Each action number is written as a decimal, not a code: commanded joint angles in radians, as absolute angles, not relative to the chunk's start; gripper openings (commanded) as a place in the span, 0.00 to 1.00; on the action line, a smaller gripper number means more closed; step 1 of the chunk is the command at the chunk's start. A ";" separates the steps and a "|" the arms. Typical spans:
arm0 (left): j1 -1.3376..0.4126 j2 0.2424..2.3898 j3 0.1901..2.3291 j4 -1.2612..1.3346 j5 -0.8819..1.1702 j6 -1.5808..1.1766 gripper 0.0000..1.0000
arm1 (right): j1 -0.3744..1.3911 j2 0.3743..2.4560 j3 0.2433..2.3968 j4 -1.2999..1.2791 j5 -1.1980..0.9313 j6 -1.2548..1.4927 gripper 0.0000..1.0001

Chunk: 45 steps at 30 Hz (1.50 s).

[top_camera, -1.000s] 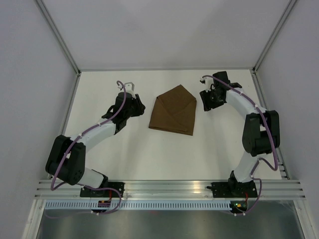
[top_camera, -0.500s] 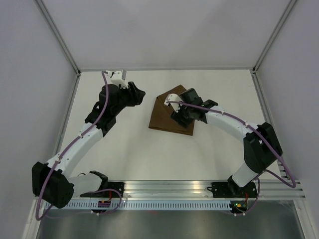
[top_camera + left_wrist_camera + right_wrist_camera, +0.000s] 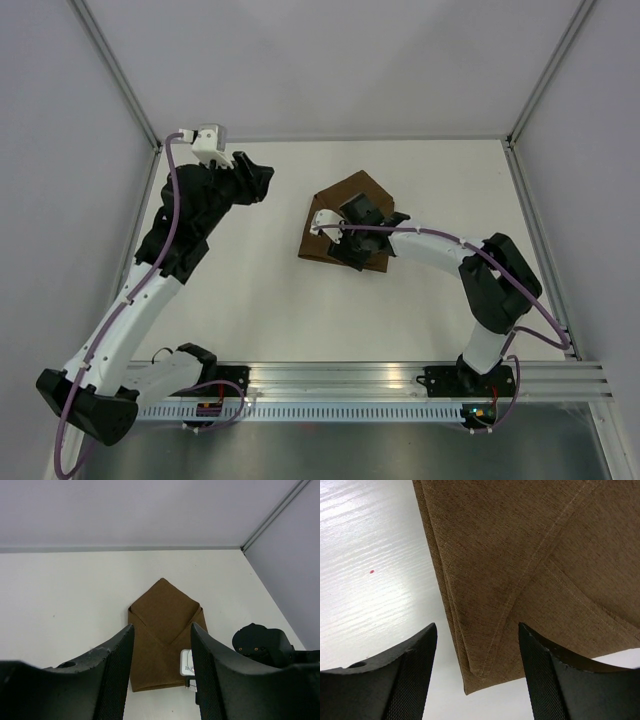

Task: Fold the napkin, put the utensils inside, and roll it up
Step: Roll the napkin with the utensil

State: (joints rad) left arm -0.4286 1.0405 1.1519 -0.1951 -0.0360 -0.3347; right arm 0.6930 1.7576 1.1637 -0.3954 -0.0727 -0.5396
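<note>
hovering low over the folded brown napkin [image 3: 352, 189], the right hand [image 3: 476, 635] had its fingers spread, holding nothing. the left hand [image 3: 161, 630] sat raised high at the far left on a stretched-out arm, open and empty too. napkin lay mid white desk [image 3: 270, 290], pale grey walls [image 3: 320, 70] around.

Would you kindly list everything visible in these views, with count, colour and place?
napkin: one, dark brown, folded to a point, lying flat on the far middle of the table
table: one, white, under everything
walls: three, pale grey, around the table
rail: one, silver, along the near edge
left gripper: one, black, open and empty, left of the napkin
right gripper: one, black, open, over a napkin corner
</note>
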 commanded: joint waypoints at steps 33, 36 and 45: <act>-0.426 1.210 1.083 -0.155 0.097 -0.212 0.55 | 0.704 1.953 1.152 -0.436 -0.130 -0.690 0.48; -0.426 1.198 1.063 -0.137 0.124 -0.218 0.55 | 0.696 1.974 1.155 -0.449 -0.140 -0.693 0.44; -0.428 1.118 0.985 -0.042 0.176 -0.233 0.55 | 0.643 2.028 1.195 -0.538 -0.233 -0.709 0.32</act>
State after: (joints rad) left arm -0.4282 1.1763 1.0016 -0.1314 0.1284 -0.2504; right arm 0.6670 1.9224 1.2289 -0.3969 -0.1947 -0.6819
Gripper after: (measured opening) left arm 0.547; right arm 0.331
